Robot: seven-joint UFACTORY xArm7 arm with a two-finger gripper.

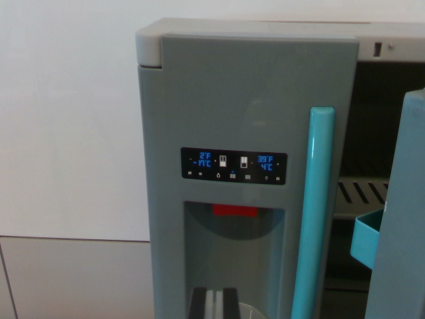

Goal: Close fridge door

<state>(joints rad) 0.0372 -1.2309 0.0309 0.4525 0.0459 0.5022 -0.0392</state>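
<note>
Standing ajar at the wrist view's right, the teal fridge door [405,219] looks light, rigid plastic. Push its flat outer face, not the door shelf [366,240]. Fingers in view; they look about shut.

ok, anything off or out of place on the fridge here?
Only the right-hand door: it stands swung open, exposing the dark interior and a wire shelf. The left door, its display panel and turquoise handle look intact.

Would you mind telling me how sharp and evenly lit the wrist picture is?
In the wrist view the display panel glows blue but its digits are soft; the open compartment on the wrist view's right is in deep shadow; the closed left door is evenly lit with faint sheen; gripper fingertips in view at the bottom.
</note>
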